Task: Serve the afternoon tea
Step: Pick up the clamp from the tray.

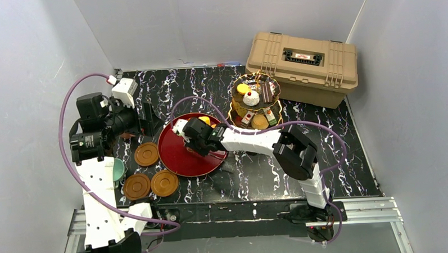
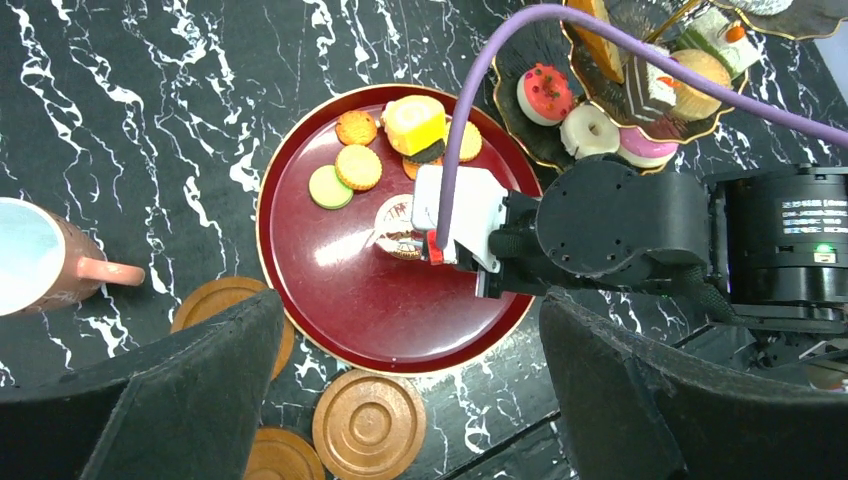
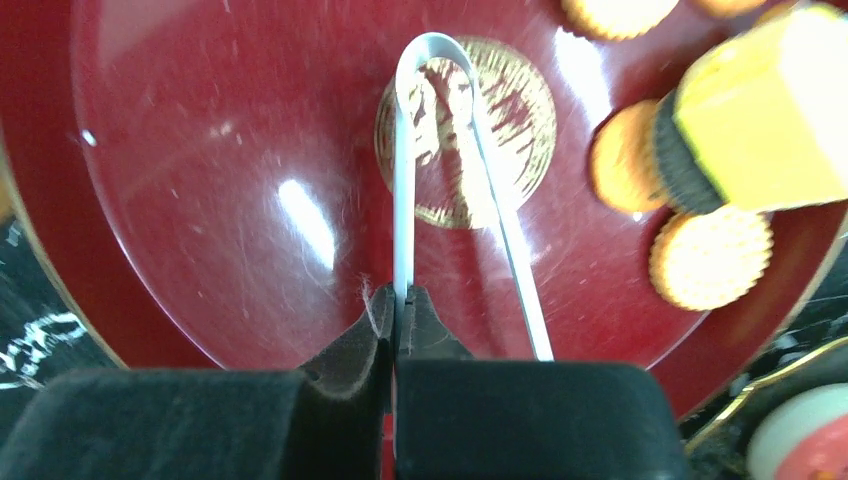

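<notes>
The right gripper (image 3: 395, 305) is seen fully closed on one arm of the metal tongs (image 3: 403, 180); the other arm is left outside the fingers. The tongs' loop lies over the gold emblem (image 3: 520, 110) of the red tray (image 3: 200, 150). A yellow cake (image 3: 760, 110) and round biscuits (image 3: 710, 258) are set at the tray's far side. The three-tier stand (image 1: 234, 110), loaded with pastries (image 1: 251, 97), is placed just beyond, before the tan case (image 1: 304, 64). Three saucers (image 1: 147, 154) and a pinkish cup (image 2: 40, 260) are found left of the tray. The left gripper (image 2: 410, 395) is held wide open and empty. A purple cable (image 2: 455, 150) is draped across the tray.

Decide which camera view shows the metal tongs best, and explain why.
Right wrist: the metal tongs show their loop and part of both legs over the red tray, one leg pinched in the right end effector. In the top external and left wrist views that end effector hides them.
</notes>
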Controlling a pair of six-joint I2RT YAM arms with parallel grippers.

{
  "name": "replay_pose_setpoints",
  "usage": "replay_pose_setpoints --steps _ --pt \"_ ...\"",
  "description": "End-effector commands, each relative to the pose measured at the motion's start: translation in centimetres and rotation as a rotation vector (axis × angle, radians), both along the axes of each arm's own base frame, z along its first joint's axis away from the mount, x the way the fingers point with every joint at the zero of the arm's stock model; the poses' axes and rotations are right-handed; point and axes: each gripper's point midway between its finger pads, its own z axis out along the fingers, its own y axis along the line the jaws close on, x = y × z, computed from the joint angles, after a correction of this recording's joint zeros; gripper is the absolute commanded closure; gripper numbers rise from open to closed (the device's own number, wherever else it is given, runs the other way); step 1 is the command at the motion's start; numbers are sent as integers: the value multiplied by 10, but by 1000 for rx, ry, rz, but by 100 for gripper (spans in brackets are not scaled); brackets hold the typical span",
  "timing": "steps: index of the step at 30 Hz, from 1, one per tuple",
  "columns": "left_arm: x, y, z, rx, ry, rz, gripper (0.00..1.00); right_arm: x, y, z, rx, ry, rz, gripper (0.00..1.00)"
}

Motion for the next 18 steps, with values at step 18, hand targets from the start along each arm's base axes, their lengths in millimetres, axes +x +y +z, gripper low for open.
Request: replay_pose_setpoints --steps 18 --pt "-41 -34 32 -104 -63 -165 2 32 39 412 1514 -372 -397 99"
